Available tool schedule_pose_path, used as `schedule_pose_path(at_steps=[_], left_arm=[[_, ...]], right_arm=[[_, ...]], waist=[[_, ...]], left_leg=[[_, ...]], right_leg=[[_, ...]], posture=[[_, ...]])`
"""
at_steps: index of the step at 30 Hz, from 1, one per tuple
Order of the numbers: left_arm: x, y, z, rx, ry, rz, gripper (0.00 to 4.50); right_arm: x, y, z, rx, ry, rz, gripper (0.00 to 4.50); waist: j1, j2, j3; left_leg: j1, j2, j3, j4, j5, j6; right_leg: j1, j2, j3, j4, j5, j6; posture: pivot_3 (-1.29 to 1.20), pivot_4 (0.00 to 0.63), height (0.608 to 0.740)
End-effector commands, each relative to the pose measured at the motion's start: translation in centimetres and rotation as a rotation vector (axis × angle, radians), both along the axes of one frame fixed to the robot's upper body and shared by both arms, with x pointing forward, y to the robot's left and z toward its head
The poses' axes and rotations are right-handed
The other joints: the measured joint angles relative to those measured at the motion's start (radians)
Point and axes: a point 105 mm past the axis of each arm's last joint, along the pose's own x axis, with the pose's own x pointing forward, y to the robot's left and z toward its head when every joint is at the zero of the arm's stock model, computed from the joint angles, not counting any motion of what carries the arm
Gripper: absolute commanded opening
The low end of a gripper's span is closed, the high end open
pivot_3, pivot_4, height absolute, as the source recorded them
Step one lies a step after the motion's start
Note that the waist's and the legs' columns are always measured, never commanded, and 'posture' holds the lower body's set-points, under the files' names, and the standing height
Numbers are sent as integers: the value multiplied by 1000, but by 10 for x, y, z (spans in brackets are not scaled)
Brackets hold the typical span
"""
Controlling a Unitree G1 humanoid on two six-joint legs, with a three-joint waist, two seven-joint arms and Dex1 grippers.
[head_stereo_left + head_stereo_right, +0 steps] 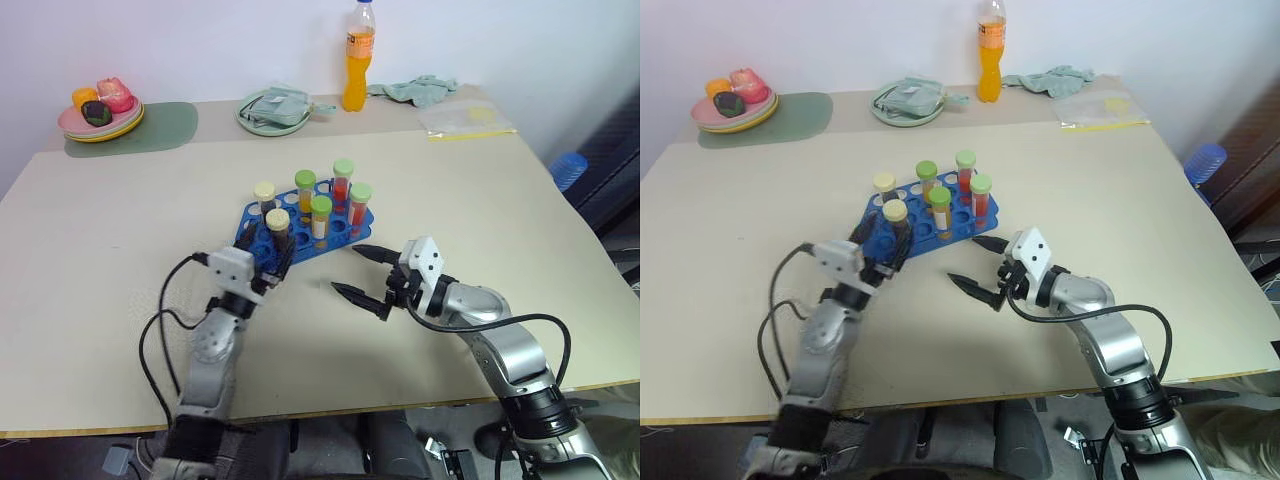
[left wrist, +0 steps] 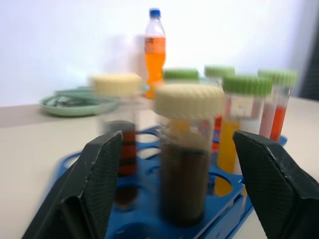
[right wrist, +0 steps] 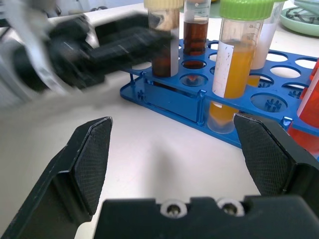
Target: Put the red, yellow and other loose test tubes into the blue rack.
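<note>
- We see the blue rack (image 1: 300, 222) near the middle of the bench (image 1: 120, 250), holding six capped tubes upright.
- The left tool (image 1: 272, 258) sits at the rack's near left corner, its jaws apart on either side of the cream-capped brown tube (image 1: 278, 232), which stands in the rack.
- The right tool (image 1: 364, 275) hovers just right of the rack's near edge, jaws spread wide and empty.
- An orange drink bottle (image 1: 359, 56) stands at the far edge.

Silver-grey metal arms (image 1: 500, 345) with white wrist housings (image 1: 425, 258) are being trailed by black cables (image 1: 160, 330); textured black fingers (image 3: 92, 159) are being carried.
</note>
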Motion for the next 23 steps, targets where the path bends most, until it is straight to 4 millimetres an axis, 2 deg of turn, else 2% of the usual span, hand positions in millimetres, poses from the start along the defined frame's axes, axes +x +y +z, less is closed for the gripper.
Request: schedule_pose_path(at_steps=[1,3,8,12,17,23], left_arm=[[-18,27,12,19,24,-13,3757],[-30,49,8,95,80,0,3757],[-56,107,-1,224,268,55,3757],[-66,132,4,259,322,104,3757],[-69,148,7,282,337,157,3757],[-72,146,8,252,331,196,3757]], right_arm=[[-3,-14,20,-13,-59,12,4294],[3,-32,23,-41,-59,-35,4294],[20,-92,30,-95,-45,-223,4294],[27,-124,34,-124,-46,-300,4294],[30,-136,29,-156,-53,-323,4294],[32,-129,21,-154,-45,-306,4294]], waist=[[1,0,0],[1,0,0],[3,1,0],[4,1,0],[2,1,0],[2,1,0]], left_leg=[[0,0,0,0,0,0],[0,1,0,0,0,0],[0,1,1,0,-1,1],[1,1,1,0,-1,2],[1,2,1,-1,-1,2],[1,2,1,-1,-1,2]], right_leg=[[0,0,0,0,0,0],[0,0,0,0,0,0],[2,0,0,-1,0,0],[2,-1,0,-2,0,0],[3,-1,-1,-2,0,-1],[3,-1,-1,-2,0,-1]], posture=[[0,150,740],[0,150,740],[0,150,740],[0,150,740],[0,150,740],[0,150,740]])
